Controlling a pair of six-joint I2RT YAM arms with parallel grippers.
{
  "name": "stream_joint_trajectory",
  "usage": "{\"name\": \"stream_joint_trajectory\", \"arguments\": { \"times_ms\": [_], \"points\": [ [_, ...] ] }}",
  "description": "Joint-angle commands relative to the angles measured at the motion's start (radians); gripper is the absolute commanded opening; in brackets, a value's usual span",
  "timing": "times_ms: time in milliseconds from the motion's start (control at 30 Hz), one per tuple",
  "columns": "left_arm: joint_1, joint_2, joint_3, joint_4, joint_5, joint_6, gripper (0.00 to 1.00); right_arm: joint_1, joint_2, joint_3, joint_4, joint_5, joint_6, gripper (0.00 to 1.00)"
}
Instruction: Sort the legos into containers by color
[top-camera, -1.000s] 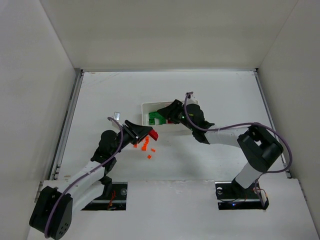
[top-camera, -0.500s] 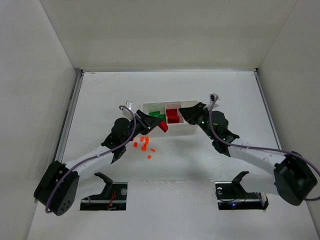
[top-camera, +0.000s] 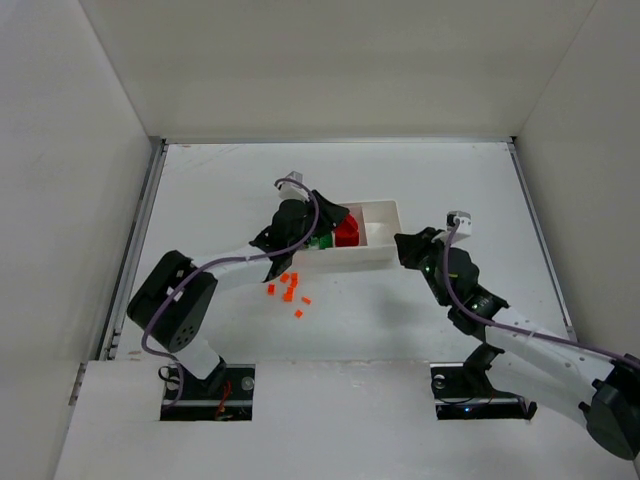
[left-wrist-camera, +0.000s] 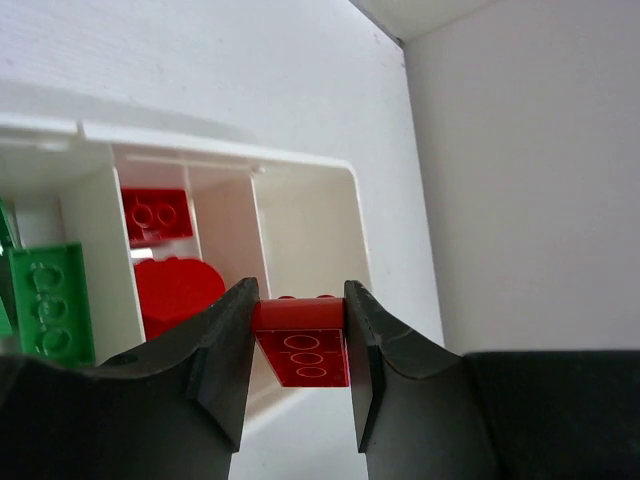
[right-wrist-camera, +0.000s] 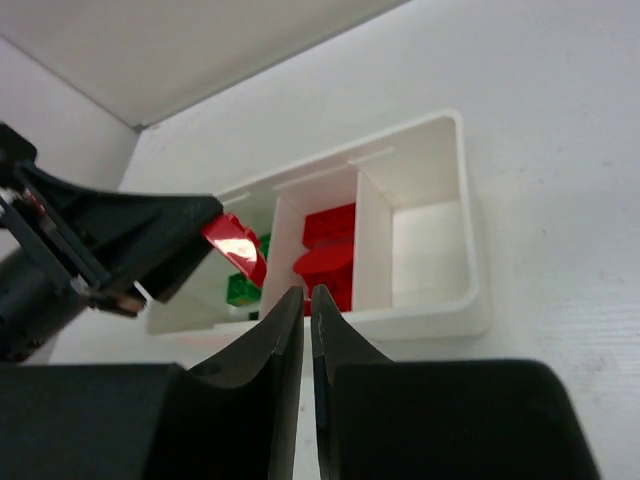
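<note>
Above the white rectangular plastic tray (top-camera: 362, 258), which sits near the middle of the white table (top-camera: 460, 180), the left gripper (left-wrist-camera: 298, 300) holds a small red plastic lego brick (left-wrist-camera: 303, 356). The brick is pinched by its long sides between the two black fingers (left-wrist-camera: 222, 345) and hangs clear of the tray. The left wrist view shows it in front of the divider between the middle and right compartments. The right wrist view shows it nearer the left compartment, so I cannot tell which compartment lies under it.

The tray has three compartments side by side. Green lego bricks (left-wrist-camera: 45, 300) lie in the left one. Red lego bricks (left-wrist-camera: 158, 212) lie in the middle one: a flat rectangular piece at the far wall and a rounded red piece (left-wrist-camera: 178, 290) nearer the camera.

The right gripper (right-wrist-camera: 307, 320) hovers just beside the tray's right end and points toward the tray. Its fingers are drawn together to a thin slit with nothing between them.

Tiny orange lego bits (top-camera: 289, 291) lie scattered on the table near the tray's near left corner, apart from the tray and beside the left arm.
</note>
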Motion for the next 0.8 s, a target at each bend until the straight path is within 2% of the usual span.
{"name": "stream_joint_trajectory", "arguments": {
  "times_ms": [0,100,167,333,433,500,533,600,633,700,767],
  "points": [
    [0.011,0.046,0.087,-0.015,-0.043,0.081,0.16,0.009,-0.03,-0.025,0.005,0.026,-0.05,0.13],
    [0.007,0.092,0.133,-0.044,-0.05,0.108,0.21,0.031,-0.057,-0.042,0.044,0.004,-0.09,0.16],
    [0.005,0.106,0.151,-0.066,-0.067,0.123,0.3,0.048,-0.068,-0.051,0.067,0.0,-0.108,0.21],
    [-0.001,0.108,0.179,-0.106,-0.083,0.163,0.55,0.067,-0.057,-0.048,0.074,-0.008,-0.128,0.49],
    [-0.004,0.086,0.176,-0.123,-0.087,0.18,0.61,0.093,-0.047,-0.051,0.111,-0.014,-0.159,0.75],
    [-0.004,0.056,0.158,-0.124,-0.096,0.187,0.64,0.118,-0.042,-0.056,0.136,0.001,-0.179,0.79],
    [-0.004,0.036,0.146,-0.124,-0.103,0.192,0.66,0.126,-0.042,-0.056,0.142,0.006,-0.182,0.76],
    [-0.004,-0.021,0.11,-0.129,-0.116,0.206,0.67,0.146,-0.045,-0.057,0.153,0.001,-0.188,0.39],
    [-0.004,-0.053,0.09,-0.136,-0.123,0.213,0.67,0.153,-0.047,-0.056,0.154,-0.002,-0.188,0.27],
    [-0.002,-0.133,0.038,-0.153,-0.141,0.233,0.66,0.17,-0.037,-0.042,0.143,-0.011,-0.193,0.16],
    [-0.001,-0.225,-0.021,-0.176,-0.164,0.253,0.6,0.204,-0.016,-0.025,0.142,-0.011,-0.202,0.16]
  ]
}}
